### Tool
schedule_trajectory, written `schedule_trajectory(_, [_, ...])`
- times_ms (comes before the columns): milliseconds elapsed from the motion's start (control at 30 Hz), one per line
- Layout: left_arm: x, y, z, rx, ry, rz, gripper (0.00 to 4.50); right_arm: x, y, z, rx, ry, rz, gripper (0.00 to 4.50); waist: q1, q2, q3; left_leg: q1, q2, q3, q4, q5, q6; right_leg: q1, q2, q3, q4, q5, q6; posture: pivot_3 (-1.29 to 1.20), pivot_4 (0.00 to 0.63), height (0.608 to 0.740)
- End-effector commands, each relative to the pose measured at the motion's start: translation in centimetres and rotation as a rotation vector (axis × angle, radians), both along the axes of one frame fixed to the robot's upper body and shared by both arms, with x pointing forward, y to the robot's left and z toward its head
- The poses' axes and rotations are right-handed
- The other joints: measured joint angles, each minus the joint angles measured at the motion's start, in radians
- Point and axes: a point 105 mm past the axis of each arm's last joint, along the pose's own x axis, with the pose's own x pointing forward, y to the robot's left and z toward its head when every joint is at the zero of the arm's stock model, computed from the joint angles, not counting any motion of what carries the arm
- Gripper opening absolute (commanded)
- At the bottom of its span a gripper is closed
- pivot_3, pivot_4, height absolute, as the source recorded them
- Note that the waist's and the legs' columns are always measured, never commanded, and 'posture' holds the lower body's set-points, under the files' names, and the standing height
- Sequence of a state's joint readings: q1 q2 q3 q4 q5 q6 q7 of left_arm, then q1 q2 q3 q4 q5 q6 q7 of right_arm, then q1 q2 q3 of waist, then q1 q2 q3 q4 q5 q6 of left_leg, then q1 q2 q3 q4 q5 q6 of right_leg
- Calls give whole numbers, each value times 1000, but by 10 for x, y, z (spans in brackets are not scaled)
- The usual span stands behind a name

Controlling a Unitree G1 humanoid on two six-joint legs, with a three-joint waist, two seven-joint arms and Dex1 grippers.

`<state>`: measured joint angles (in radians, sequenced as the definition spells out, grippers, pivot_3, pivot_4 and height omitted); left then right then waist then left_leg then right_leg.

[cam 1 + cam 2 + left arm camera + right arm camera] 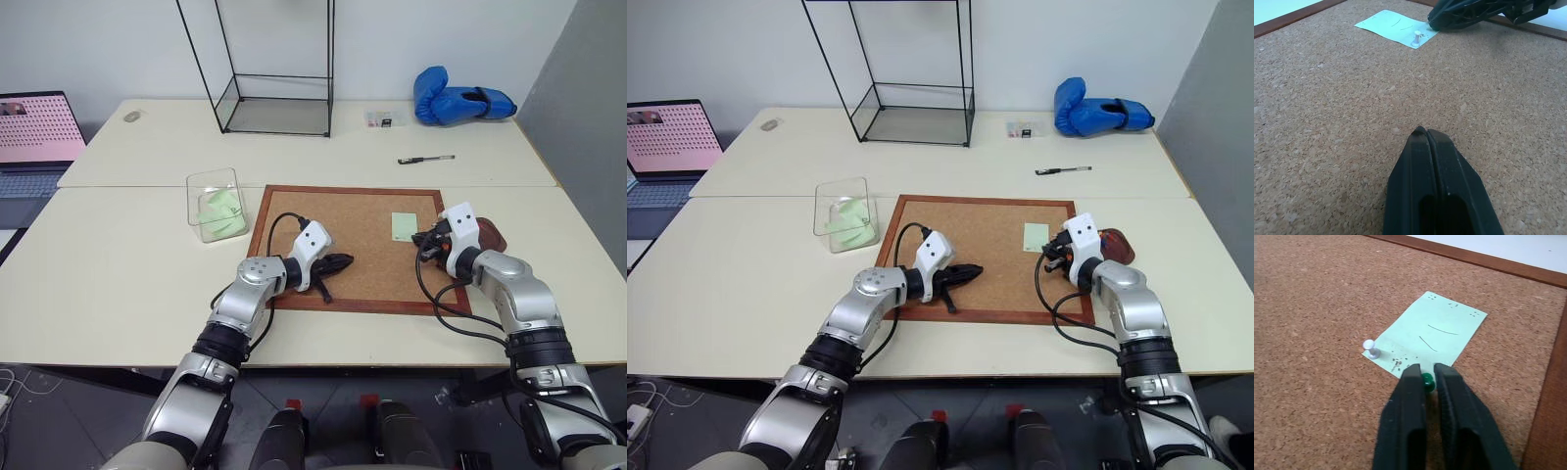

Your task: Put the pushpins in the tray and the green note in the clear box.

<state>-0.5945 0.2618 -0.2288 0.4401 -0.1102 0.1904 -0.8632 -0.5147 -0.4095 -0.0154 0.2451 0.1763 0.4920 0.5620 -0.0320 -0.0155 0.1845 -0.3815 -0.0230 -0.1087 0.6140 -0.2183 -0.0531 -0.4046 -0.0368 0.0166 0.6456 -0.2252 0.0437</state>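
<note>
My right gripper [1430, 377] has its fingers clamped on a green pushpin [1426, 380] at the near corner of the green note [1432, 336]. The note lies flat on the cork board [333, 245], with a white pushpin [1370, 348] upright in its other near corner. The right forearm reaches in over the board's right frame, gripper pointed slightly downward. Just behind that wrist sits the tray [490, 235], mostly hidden by the arm; I cannot see its contents.

My left gripper [1426, 133] has its fingers pressed together on nothing, low over bare cork near the board's front left, well apart from the note.

The clear box [216, 204] stands on the table just left of the board, green slips inside.
</note>
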Motion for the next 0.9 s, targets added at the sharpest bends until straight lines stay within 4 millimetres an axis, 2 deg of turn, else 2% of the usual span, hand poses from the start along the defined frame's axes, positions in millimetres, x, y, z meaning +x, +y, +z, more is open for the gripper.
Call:
schedule_trajectory(33, [-7, 4, -21, 54, 65, 3, 0, -1, -3, 21, 2, -73, 4, 14, 0, 0, 0, 0, 0, 0, 0, 0, 0, 0, 0, 0, 0, 0, 0, 0, 150, 740])
schedule_trajectory(433, [-6, 5, -21, 55, 64, 7, 0, -16, 9, 57, 36, -170, 78, 14, 0, 0, 0, 0, 0, 0, 0, 0, 0, 0, 0, 0, 0, 0, 0, 0, 150, 740])
schedule_trajectory(600, [-6, 5, -22, 60, 64, 5, 0, -19, 5, 67, 34, -189, 74, 14, 1, 0, 0, 0, 0, 0, 0, 0, 0, 0, 0, 0, 0, 0, 0, 0, 150, 740])
schedule_trajectory(700, [-6, 5, -22, 62, 63, 4, 0, -18, -5, 72, 15, -199, 47, 14, 1, 0, 0, 0, 0, 0, 0, 0, 0, 0, 0, 0, 0, 0, 0, 0, 150, 740])
schedule_trajectory(733, [-6, 5, -22, 62, 63, 4, 0, -18, -14, 73, -8, -203, 24, 14, 1, 0, 0, 0, 0, 0, 0, 0, 0, 0, 0, 0, 0, 0, 0, 0, 150, 740])
schedule_trajectory(833, [-5, 5, -22, 63, 61, 6, 0, -18, -47, 70, -192, -215, -44, 14, 1, 0, 0, -1, 0, 0, 0, 0, 0, 0, 0, 0, 0, 0, 0, 0, 150, 740])
schedule_trajectory(900, [-5, 6, -22, 63, 60, 8, 0, -18, -59, 66, -290, -212, -60, 14, 3, 0, 0, -1, 0, 0, 0, 0, 0, 0, 0, 0, -1, 0, 0, 0, 150, 740])
